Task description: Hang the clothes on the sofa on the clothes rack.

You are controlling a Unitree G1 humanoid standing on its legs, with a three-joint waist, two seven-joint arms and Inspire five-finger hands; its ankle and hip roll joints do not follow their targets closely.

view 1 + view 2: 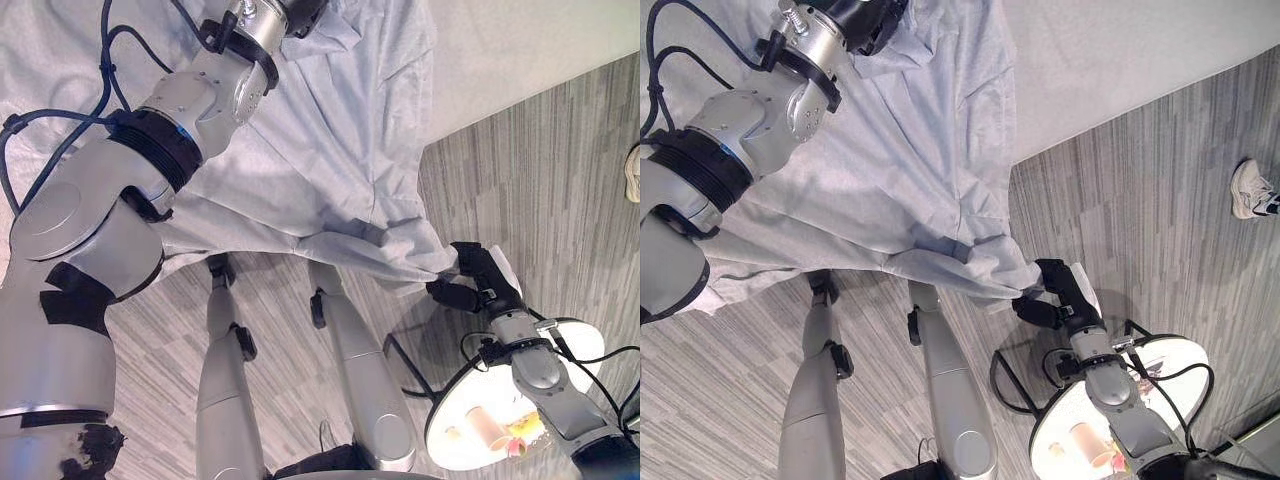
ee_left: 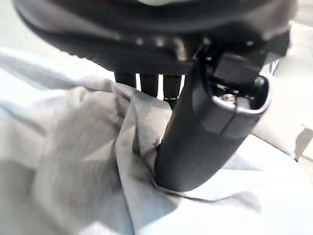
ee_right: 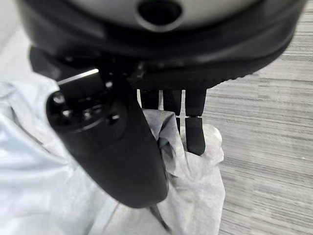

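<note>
Right wrist view: the right hand (image 3: 122,147) is clamped on a bunched corner of the pale blue-grey shirt (image 3: 44,186), cloth pinched between thumb and curled fingers (image 3: 194,132) above the grey striped floor (image 3: 264,147). Nearby, a round white side table (image 1: 590,345) is seen. Farther off, the garment is stretched across to the left hand (image 2: 205,127), whose thumb and fingers are closing on a fold, over the light sofa (image 1: 1120,50). A person's shoe (image 1: 1250,188) is seen beyond.

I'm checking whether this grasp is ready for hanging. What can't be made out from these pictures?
- Left hand: cut off by the head views' top edge.
- Garment: folds hide its type, and its full outline runs past the picture edges.
- Items on the round white table: too small, partly behind the right hand's arm.
</note>
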